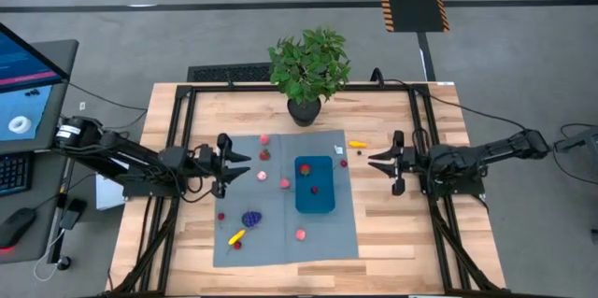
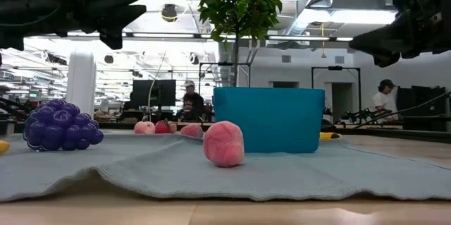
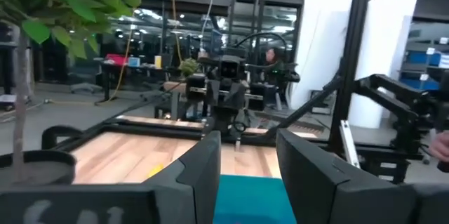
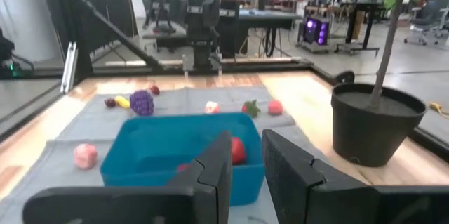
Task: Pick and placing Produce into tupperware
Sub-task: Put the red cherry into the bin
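Pink peach [image 2: 224,143] sits closest on the mat [image 1: 280,242], blue tupperware [image 1: 315,185] right behind holding two red pieces. Left gripper [image 1: 235,166] at nine o'clock and right gripper [image 1: 381,162] at three hover, fingers slightly parted, empty. Between picks, I'd say; next, descend on a loose fruit.

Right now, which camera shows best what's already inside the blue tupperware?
The high view: it looks straight into the tupperware at two red pieces. The right wrist view shows them partly; the low view shows only its wall; the left wrist view only an edge.
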Controlling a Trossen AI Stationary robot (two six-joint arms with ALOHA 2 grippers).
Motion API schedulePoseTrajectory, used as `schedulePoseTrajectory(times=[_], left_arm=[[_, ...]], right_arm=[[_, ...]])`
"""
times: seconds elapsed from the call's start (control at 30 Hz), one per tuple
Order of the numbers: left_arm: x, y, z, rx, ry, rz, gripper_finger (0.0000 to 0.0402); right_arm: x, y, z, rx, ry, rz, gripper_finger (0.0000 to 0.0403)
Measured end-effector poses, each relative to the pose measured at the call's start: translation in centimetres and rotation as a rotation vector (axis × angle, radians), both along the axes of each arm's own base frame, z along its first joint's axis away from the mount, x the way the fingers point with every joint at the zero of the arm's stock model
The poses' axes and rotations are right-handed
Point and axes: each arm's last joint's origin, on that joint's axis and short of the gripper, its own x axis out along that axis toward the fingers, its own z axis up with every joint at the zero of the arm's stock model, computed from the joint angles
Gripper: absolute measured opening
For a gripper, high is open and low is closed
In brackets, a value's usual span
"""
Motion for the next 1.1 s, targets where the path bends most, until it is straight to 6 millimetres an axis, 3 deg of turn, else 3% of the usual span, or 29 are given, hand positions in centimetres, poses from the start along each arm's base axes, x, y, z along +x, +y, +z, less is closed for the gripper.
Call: schedulePoseTrajectory(times=[0.2,0.4,0.53,0.77,0.87,1.1], left_arm=[[0.1,-0.1,-0.6,-0.028,0.063,-0.027,0.0130],[0.1,-0.1,-0.7,-0.010,0.065,-0.019,0.0130],[0.1,-0.1,-0.7,-0.011,0.071,-0.015,0.0130],[0.1,-0.1,-0.8,-0.021,0.072,-0.016,0.0130],[0.1,0.0,-0.8,-0.031,0.072,-0.018,0.0130],[0.1,-0.1,-0.8,-0.053,0.074,-0.024,0.0130]], right_arm=[[0.7,0.3,0.0,-0.003,0.047,0.031,0.0103],[2.5,0.4,2.3,-0.080,0.129,0.014,0.0103],[4.6,0.2,3.5,-0.141,0.275,-0.011,0.0103],[8.5,-0.1,3.2,-0.212,0.574,-0.023,0.0103],[10.1,-0.5,3.3,-0.212,0.612,-0.047,0.0103],[11.5,-2.8,2.5,-0.192,0.826,-0.132,0.0103]])
